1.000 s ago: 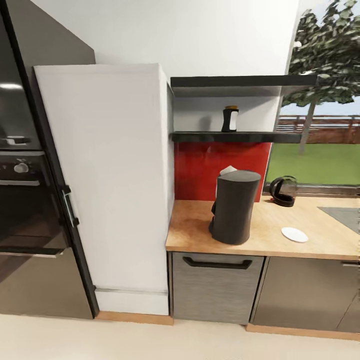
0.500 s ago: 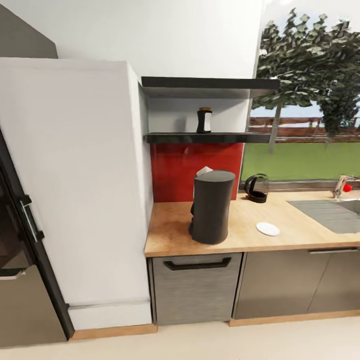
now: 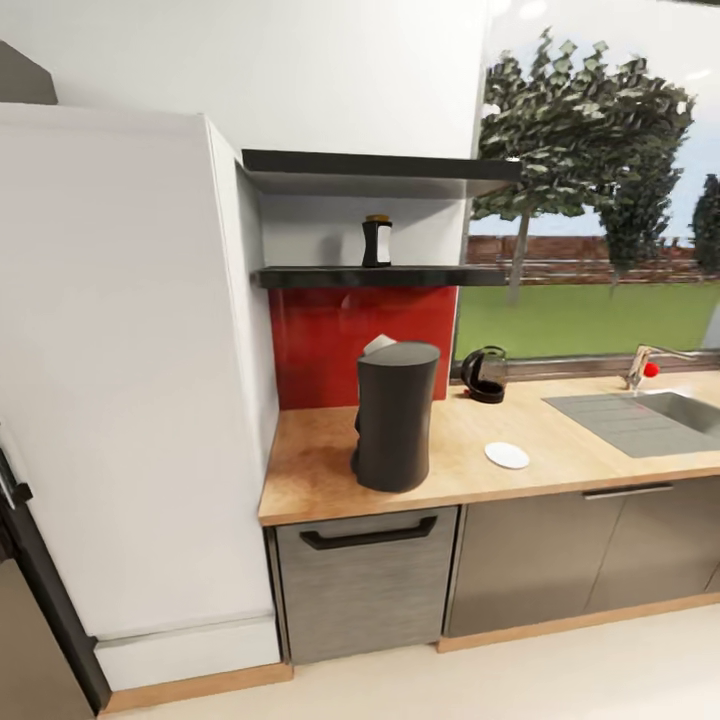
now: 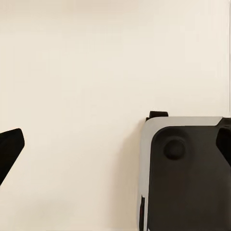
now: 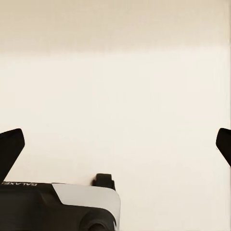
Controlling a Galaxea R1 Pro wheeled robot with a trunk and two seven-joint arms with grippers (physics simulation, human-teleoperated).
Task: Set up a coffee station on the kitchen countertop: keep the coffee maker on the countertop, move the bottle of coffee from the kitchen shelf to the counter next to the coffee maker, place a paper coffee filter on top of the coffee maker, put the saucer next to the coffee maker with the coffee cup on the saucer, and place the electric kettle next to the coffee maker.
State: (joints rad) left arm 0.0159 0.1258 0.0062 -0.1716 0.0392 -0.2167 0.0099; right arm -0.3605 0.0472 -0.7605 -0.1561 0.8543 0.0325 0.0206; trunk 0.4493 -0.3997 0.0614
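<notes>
**Facing the station, hands low and empty**

Bottle of coffee (image 3: 376,241) upright on the kitchen shelf (image 3: 420,276), above and behind the coffee maker (image 3: 394,416) on the bench (image 3: 310,470). Kettle (image 3: 485,374) and saucer (image 3: 507,455) off to its right. Well out of reach yet; nearer arm impossible to tell. Wrist views: left hand (image 4: 115,144) and right hand (image 5: 115,144) spread open, empty, over pale floor (image 5: 115,86) and robot base (image 4: 187,173).
</notes>
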